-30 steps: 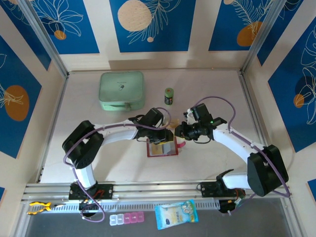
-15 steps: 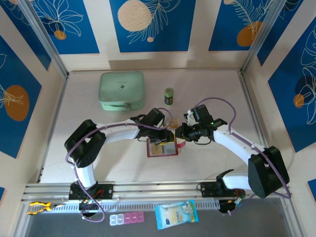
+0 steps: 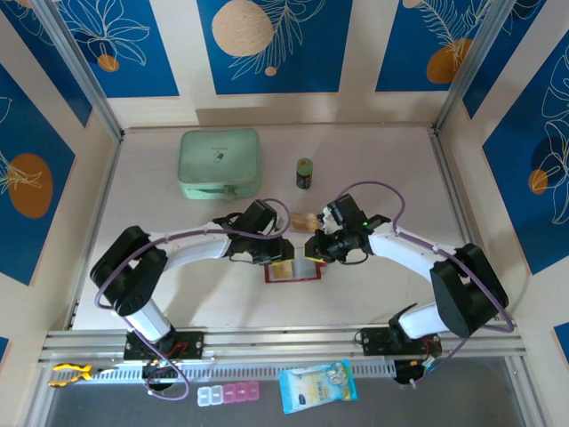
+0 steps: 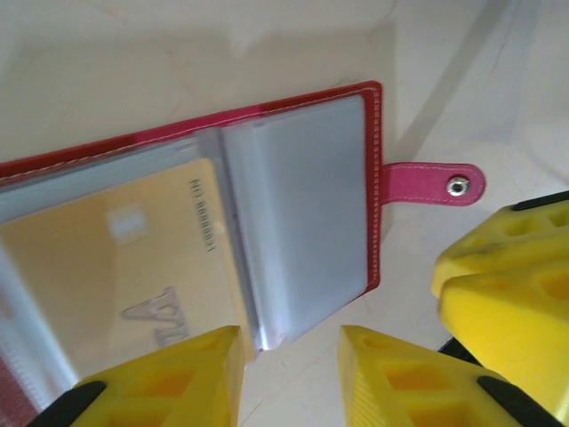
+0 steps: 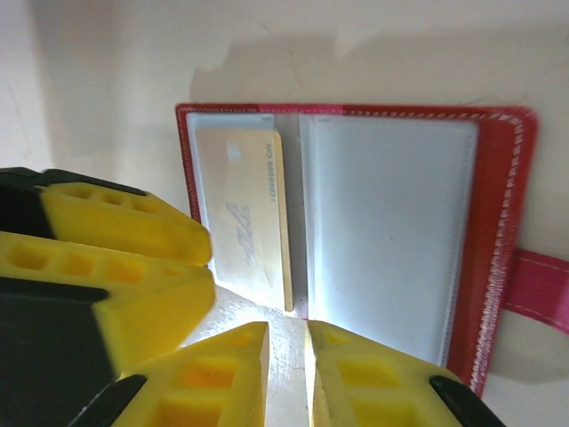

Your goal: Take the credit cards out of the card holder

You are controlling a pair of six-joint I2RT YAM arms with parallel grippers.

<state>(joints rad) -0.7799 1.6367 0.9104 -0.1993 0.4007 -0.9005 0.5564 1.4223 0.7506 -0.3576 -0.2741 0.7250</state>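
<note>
The card holder (image 3: 298,274) lies open and flat on the table, dark red with clear sleeves. A gold credit card (image 4: 116,267) sits in its left sleeve (image 5: 240,213); the right sleeve (image 5: 391,240) looks empty. The snap tab (image 4: 436,182) sticks out sideways. My left gripper (image 4: 289,360) is open, straddling the sleeves' far edge at the spine. My right gripper (image 5: 286,356) stands beside it at the same edge, open by a narrow slit with nothing in it. In the top view the left gripper (image 3: 276,255) and right gripper (image 3: 313,252) meet over the holder's far edge. Another tan card (image 3: 304,221) lies on the table just behind.
A mint-green zip case (image 3: 219,164) and a small green bottle (image 3: 304,173) stand at the back. On the front rail lie a pill organiser (image 3: 228,394), a blue-white packet (image 3: 317,384) and a yellow item (image 3: 69,374). Side walls box in the table.
Both wrists have shifted left, and the right one has also come down. The left jaws have narrowed. The tan card behind them is now uncovered.
</note>
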